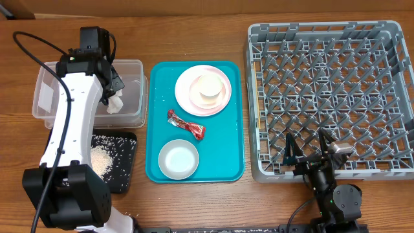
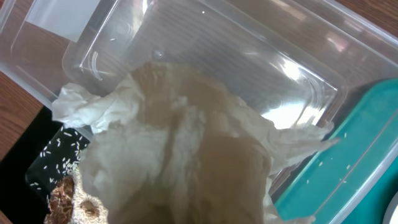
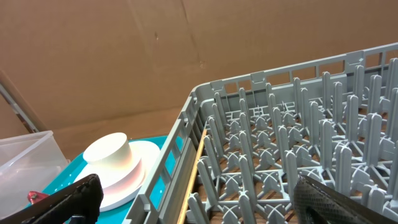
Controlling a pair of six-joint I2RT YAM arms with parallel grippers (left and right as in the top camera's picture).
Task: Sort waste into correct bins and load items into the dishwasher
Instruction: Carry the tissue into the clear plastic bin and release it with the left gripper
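My left gripper [image 1: 115, 90] is shut on the crumpled white napkin [image 1: 116, 105] and holds it over the clear tub [image 1: 132, 71]. In the left wrist view the napkin [image 2: 180, 162] fills the foreground and hides the fingers, with the tub [image 2: 236, 62] beyond it. Loose rice [image 1: 100, 158] lies in the black tray [image 1: 126, 162]. On the teal tray [image 1: 226, 139] sit the red wrapper [image 1: 186, 125], the plate [image 1: 187, 90] with the cup [image 1: 212, 86] on it, and the bowl [image 1: 178, 158]. My right gripper [image 1: 309, 145] stands open over the front edge of the grey dish rack [image 1: 330, 97].
The right wrist view looks along the rack [image 3: 298, 137] toward the cup [image 3: 107, 152] on its plate [image 3: 140, 168]. A brown lump [image 2: 62, 193] lies among rice in the black tray. Brown cardboard stands behind the table.
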